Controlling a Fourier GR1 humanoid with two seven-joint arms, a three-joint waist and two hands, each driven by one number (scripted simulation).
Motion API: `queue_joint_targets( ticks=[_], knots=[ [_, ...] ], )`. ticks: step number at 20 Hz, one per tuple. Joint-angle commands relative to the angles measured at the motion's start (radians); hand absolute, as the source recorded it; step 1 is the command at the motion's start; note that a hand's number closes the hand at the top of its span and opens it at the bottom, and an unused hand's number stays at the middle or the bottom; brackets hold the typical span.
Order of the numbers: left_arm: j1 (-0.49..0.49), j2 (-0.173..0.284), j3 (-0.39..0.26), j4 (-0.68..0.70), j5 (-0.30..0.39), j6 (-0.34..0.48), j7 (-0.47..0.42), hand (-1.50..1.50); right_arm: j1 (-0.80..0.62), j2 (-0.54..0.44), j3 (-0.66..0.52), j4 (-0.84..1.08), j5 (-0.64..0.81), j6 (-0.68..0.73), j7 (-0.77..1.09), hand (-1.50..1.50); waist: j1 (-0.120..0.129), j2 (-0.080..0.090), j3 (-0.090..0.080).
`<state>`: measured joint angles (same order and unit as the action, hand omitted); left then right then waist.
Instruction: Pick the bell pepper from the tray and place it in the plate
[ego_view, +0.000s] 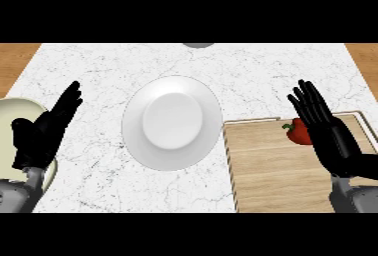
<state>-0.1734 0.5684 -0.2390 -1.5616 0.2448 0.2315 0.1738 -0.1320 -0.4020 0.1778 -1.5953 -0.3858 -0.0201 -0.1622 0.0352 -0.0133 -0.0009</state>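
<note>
A red bell pepper (297, 131) with a green stem lies near the far edge of a wooden tray (277, 170) at the right of the marble counter. My right hand (330, 134) is held open, fingers straight and pointing away, just right of the pepper and partly in front of it; its fingers hide the pepper's right side. A white plate (173, 122) sits in the middle of the counter, with nothing on it. My left hand (44, 131) stays open at the left edge, fingers up, well apart from the plate.
A pale cream dish (22, 107) lies at the left edge, partly under my left hand. A small grey object (198, 45) shows at the counter's far edge. Brown wood borders the counter at both far corners.
</note>
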Motion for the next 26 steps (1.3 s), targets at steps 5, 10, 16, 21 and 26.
queue_joint_targets(
  ticks=[5,10,16,21,26],
  knots=[
    [-0.057,-0.086,-0.005,0.038,-0.081,0.067,-0.059,0.00,-0.158,-0.023,0.128,-0.083,-0.105,0.265,0.141,-1.50,-0.025,0.018,0.000],
    [-0.074,-0.104,-0.012,0.062,-0.049,0.035,-0.055,0.00,-0.192,-0.215,0.225,-0.127,0.450,0.223,-0.111,1.50,-0.040,0.020,0.001],
    [-0.125,-0.166,0.005,0.182,-0.068,0.020,-0.106,0.00,-0.038,-0.149,0.235,0.222,0.536,0.201,-0.545,-1.50,-0.039,0.020,0.003],
    [-0.095,-0.177,0.007,0.160,-0.089,0.020,-0.111,0.00,-0.091,-0.218,0.106,0.171,0.571,0.115,-0.591,-1.50,-0.039,0.013,0.001],
    [-0.063,-0.170,0.023,0.109,-0.095,0.010,-0.072,0.00,-0.072,-0.367,-0.040,0.051,0.496,0.217,-0.524,-1.50,-0.043,0.008,0.000]
  ],
)
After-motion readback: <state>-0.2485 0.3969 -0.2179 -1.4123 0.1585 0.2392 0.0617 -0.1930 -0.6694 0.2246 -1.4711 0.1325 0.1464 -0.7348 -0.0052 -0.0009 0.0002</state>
